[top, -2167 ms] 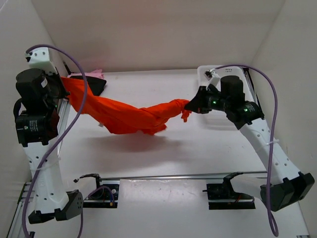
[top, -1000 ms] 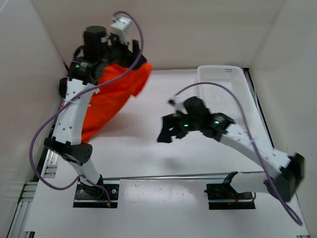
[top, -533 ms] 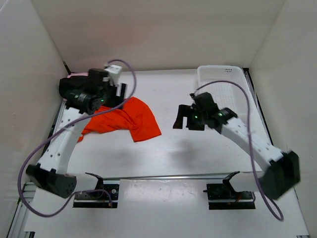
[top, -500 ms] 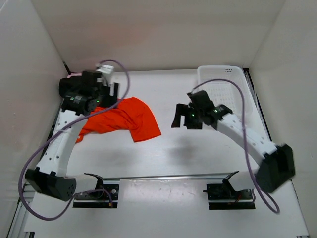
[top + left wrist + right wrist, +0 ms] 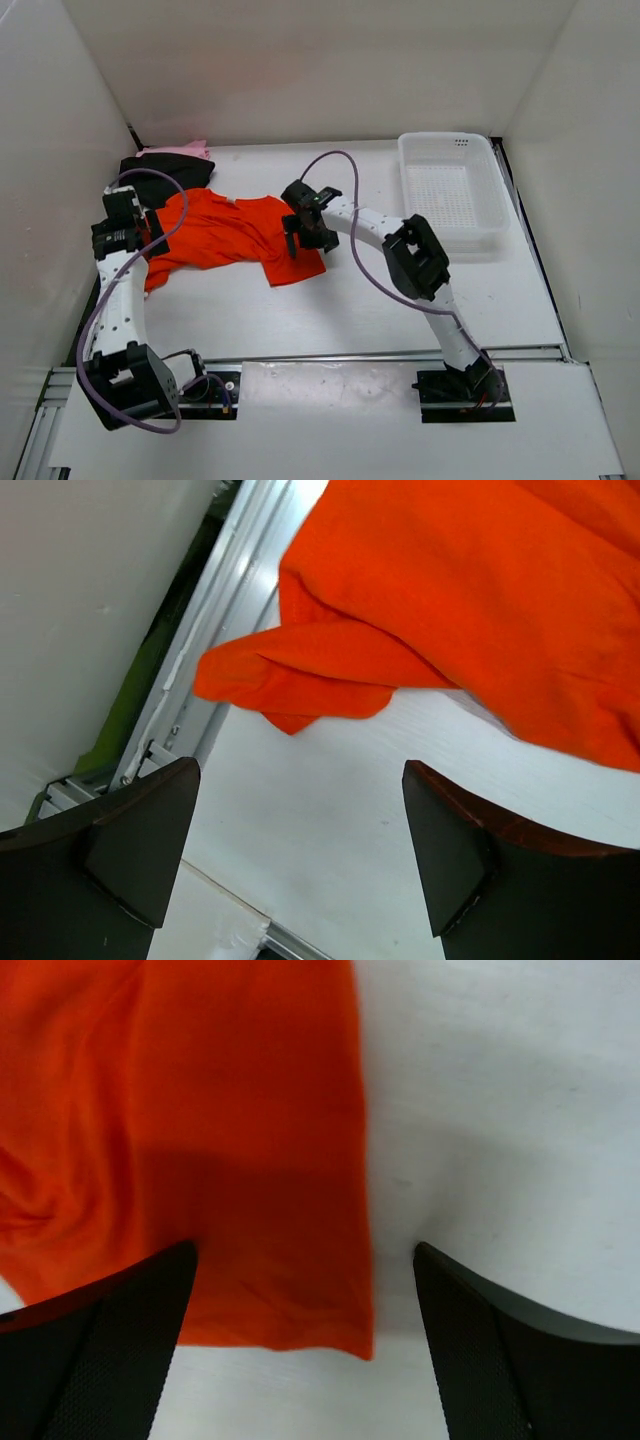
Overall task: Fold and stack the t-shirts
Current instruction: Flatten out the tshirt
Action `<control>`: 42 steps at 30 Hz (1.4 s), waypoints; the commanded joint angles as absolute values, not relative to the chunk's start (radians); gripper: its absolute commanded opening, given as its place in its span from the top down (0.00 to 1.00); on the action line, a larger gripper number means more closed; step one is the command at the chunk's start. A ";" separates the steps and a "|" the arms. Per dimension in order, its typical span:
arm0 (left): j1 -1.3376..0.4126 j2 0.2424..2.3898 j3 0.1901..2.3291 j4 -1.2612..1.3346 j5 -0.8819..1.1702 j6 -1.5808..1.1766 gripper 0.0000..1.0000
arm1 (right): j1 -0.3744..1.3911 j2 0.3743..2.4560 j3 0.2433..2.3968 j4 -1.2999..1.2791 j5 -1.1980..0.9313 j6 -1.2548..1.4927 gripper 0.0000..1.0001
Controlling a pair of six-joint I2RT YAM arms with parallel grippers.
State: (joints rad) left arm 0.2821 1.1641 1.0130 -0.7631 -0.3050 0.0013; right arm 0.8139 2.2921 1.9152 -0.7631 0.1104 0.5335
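moved: orange t-shirt (image 5: 225, 232) now lies spread on desk (image 5: 400, 300)
my left pincer (image 5: 300, 855): released, above shirt edge
my right pincer (image 5: 300, 1340): released, above shirt corner

white table (image 5: 400, 310) with orange t-shirt (image 5: 225, 235), black t-shirt (image 5: 165, 170), pink t-shirt (image 5: 180, 151), mesh basket (image 5: 445, 138)

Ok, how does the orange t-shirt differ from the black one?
The orange t-shirt lies spread out and wrinkled, left of middle on the table; the black t-shirt is a compact bundle in the far left corner. The open right claw hovers over the orange one's right edge; no claw is above the black one. The pink t-shirt lies against the black one, not the orange. Both rest on the table, unheld.
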 commanded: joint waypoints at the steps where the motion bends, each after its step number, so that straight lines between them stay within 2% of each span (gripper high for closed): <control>1: 0.304 1.085 1.005 -0.709 -0.293 0.000 0.06 | 0.844 2.327 1.930 -0.887 0.163 0.505 0.08; 2: 0.304 1.075 1.005 -0.709 -0.293 0.000 0.06 | 0.844 2.338 1.919 -0.887 0.163 0.505 0.12; 3: 0.313 1.075 0.996 -0.709 -0.293 0.000 0.06 | 0.844 2.338 1.905 -0.896 0.117 0.515 0.26; 5: 0.313 1.075 0.996 -0.709 -0.284 0.000 0.06 | 0.844 2.324 1.849 -0.896 0.085 0.515 0.48; 6: 0.313 1.075 0.996 -0.709 -0.275 0.000 0.06 | 0.844 2.310 1.824 -0.870 0.072 0.515 0.76; 7: 0.313 1.075 1.005 -0.709 -0.250 0.000 0.06 | 0.844 2.292 1.792 -0.858 0.061 0.525 0.91; 8: 0.313 1.075 1.005 -0.709 -0.238 0.000 0.06 | 0.844 2.237 1.714 -0.847 0.061 0.534 1.00; 11: 0.313 1.075 1.005 -0.718 -0.215 0.000 0.06 | 0.804 2.055 1.539 -0.776 0.040 0.561 1.00; 13: 0.313 1.075 1.005 -0.729 -0.202 0.000 0.06 | 0.795 1.940 1.321 -0.744 0.037 0.572 1.00; 16: 0.302 1.075 1.005 -0.755 -0.112 0.000 0.06 | 0.782 1.650 1.068 -0.783 0.093 0.572 1.00; 18: 0.266 1.084 1.015 -0.769 -0.057 0.000 0.06 | 0.805 1.544 0.929 -0.833 0.164 0.590 1.00; 22: 0.197 1.156 1.061 -0.778 0.033 0.000 0.05 | 0.853 1.320 0.790 -0.936 0.195 0.673 1.00; 28: -0.050 1.386 1.208 -0.802 0.022 0.000 0.05 | 0.862 1.293 0.753 -0.854 0.138 0.692 1.00; 34: -0.120 1.723 1.527 -0.802 0.091 0.000 0.05 | 0.862 1.367 0.776 -0.832 0.158 0.641 1.00; 39: -0.159 1.936 1.666 -0.865 0.060 0.000 0.18 | 0.862 1.376 0.767 -0.822 0.158 0.641 1.00; 42: -0.183 1.977 1.654 -0.876 0.037 0.000 0.20 | 0.862 1.376 0.758 -0.812 0.149 0.641 1.00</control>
